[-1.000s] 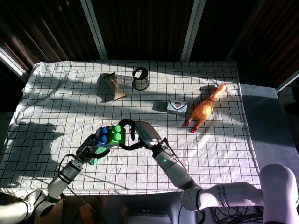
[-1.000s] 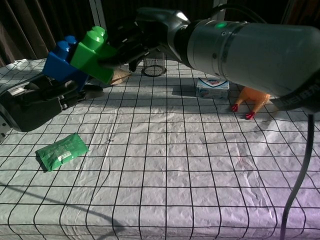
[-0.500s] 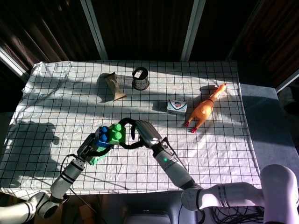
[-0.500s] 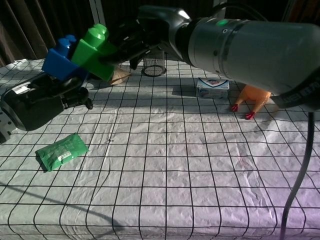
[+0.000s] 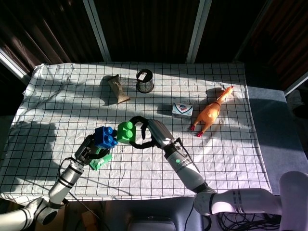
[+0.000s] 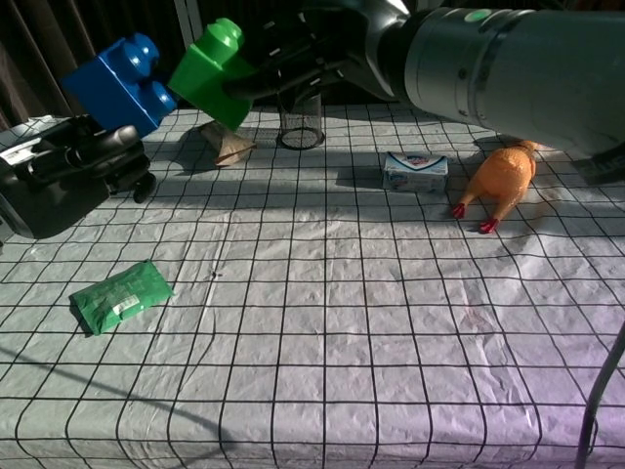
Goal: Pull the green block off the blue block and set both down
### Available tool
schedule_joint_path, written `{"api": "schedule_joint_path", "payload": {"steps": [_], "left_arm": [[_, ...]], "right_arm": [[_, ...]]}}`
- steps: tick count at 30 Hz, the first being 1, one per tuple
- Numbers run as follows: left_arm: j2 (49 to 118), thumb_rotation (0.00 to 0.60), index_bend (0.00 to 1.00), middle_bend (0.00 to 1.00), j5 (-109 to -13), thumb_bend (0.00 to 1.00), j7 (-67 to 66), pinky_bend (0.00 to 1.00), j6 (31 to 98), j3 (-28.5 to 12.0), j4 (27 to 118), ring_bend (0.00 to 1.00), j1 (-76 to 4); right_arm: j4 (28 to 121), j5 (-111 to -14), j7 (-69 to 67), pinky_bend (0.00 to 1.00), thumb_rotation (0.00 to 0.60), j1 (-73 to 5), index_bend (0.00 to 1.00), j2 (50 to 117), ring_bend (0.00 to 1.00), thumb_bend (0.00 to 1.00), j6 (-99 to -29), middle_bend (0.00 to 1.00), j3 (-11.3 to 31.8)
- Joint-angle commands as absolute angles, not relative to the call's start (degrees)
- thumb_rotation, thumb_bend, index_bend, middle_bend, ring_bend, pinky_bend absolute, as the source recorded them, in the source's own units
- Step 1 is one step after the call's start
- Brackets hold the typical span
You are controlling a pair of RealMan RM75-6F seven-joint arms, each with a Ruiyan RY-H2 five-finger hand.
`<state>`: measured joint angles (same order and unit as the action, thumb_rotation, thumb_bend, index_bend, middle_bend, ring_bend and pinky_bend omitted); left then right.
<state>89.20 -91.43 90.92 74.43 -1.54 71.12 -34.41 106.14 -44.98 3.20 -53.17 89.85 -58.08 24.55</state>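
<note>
I hold the blue block [image 6: 119, 81] in my left hand [image 6: 68, 171] and the green block [image 6: 210, 73] in my right hand [image 6: 293, 54] (blocks apart, both above the tabletop [image 6: 322, 322]).

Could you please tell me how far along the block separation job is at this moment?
Done: the green block is off the blue block, a gap showing between them. In hand: the right hand holds the green, the left hand the blue, both above the table. Left: setting both down.
</note>
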Motion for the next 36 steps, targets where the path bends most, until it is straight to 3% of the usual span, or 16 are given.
{"api": "schedule_joint_path", "payload": {"steps": [1,10,16,22,26,30,33,36], "left_arm": [[88.6,0.6,0.77,0.89,-91.6,0.69,90.7,0.68,75.2,-1.7,71.7,0.75,-34.0],[87.5,0.6,0.77,0.89,-91.5,0.69,91.4,0.68,76.3,-1.5,70.8,0.75,-32.5],[85.9,0.6,0.77,0.89,-91.5,0.69,85.4,0.68,76.7,0.5,67.3,0.75,-30.1],[87.0,0.6,0.77,0.89,-88.3,0.69,65.4,0.67,74.3,2.5,60.3,0.75,-26.2],[87.9,0.6,0.76,0.88,-88.0,0.69,51.0,0.66,73.5,3.0,60.4,0.74,-25.2],[88.6,0.6,0.74,0.88,-85.0,0.68,35.1,0.59,69.9,1.8,65.2,0.66,-25.5],[89.6,0.6,0.73,0.87,-82.4,0.68,24.4,0.5,66.8,0.9,67.6,0.59,-26.2],[90.1,0.6,0.7,0.81,-79.6,0.67,16.6,0.4,64.0,0.0,69.5,0.53,-26.7]], "right_arm": [[107.1,-45.9,1.2,0.36,0.6,-51.8,0.95,88.0,0.62,0.3,-58.0,0.66,25.4],[107.3,-47.8,-4.6,0.36,0.6,-47.4,0.95,81.9,0.62,0.3,-56.9,0.66,26.4],[104.4,-50.6,-2.9,0.36,0.6,-44.7,0.95,78.4,0.62,0.3,-56.4,0.66,21.9],[97.9,-51.0,2.6,0.36,0.6,-43.9,0.95,80.1,0.62,0.3,-54.2,0.66,14.5],[93.2,-51.1,6.3,0.36,0.6,-43.7,0.95,83.5,0.62,0.3,-53.8,0.66,10.7],[88.7,-52.5,8.5,0.36,0.6,-42.8,0.93,88.3,0.6,0.3,-56.4,0.66,9.0],[86.5,-53.2,9.8,0.36,0.6,-42.3,0.87,90.5,0.55,0.3,-57.0,0.66,8.0],[86.1,-53.5,9.7,0.33,0.6,-42.1,0.72,90.7,0.44,0.3,-55.7,0.59,7.7]]}}
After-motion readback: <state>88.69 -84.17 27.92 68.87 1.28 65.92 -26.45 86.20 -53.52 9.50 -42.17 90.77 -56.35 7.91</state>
